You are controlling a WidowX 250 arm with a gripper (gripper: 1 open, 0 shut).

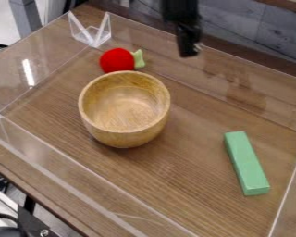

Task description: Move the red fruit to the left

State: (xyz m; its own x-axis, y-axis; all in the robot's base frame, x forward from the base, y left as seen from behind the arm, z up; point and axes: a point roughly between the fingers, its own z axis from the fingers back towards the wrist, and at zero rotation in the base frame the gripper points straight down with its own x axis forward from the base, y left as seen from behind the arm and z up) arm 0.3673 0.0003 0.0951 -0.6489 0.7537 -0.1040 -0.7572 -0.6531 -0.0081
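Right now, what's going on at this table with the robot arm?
A single robot arm is working over a wooden table walled with clear panels. Its pincer hangs near the back edge with its jaws shut and nothing in them. The red fruit lies on the table off to the pincer's left in the picture, just behind the wooden bowl, and nothing is touching it. A flat green block lies at the front right. The job is to shift the fruit left; no grasp has happened yet.

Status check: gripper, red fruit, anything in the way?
Gripper shut, empty, right of the red fruit. Fruit on table behind wooden bowl. Nothing blocking its left side.
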